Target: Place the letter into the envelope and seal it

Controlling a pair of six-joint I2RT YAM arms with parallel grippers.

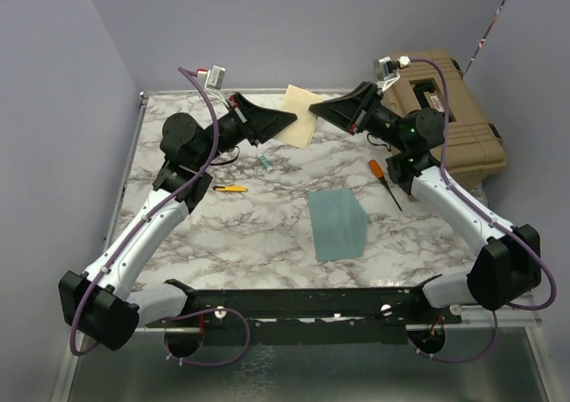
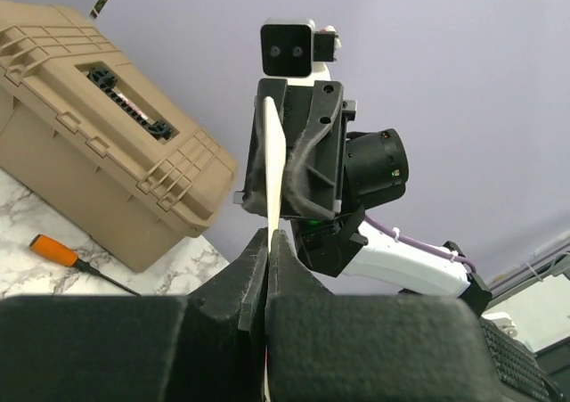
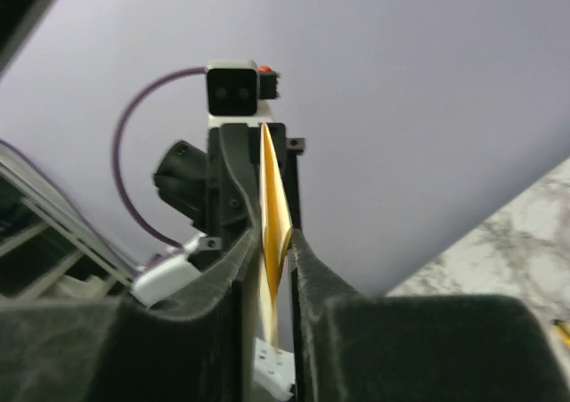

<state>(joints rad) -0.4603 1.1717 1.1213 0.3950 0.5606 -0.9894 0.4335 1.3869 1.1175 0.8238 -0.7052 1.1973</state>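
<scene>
left gripper (image 1: 287,119) clamped on the letter (image 1: 303,117), right gripper (image 1: 317,110) closing on its opposite edge, sheet held in air over the far side, the envelope (image 1: 338,224) flat mid-table well apart, orange screwdriver (image 1: 383,181) near its right, tan case (image 1: 454,117) behind the right arm, yellow pen (image 1: 230,188) left.

No text, number, brand or sign can be read in any view. Both the letter (image 1: 303,126) and the envelope (image 1: 338,224) show plain faces; any marking on the tan case (image 1: 472,139) is too small to tell.
</scene>
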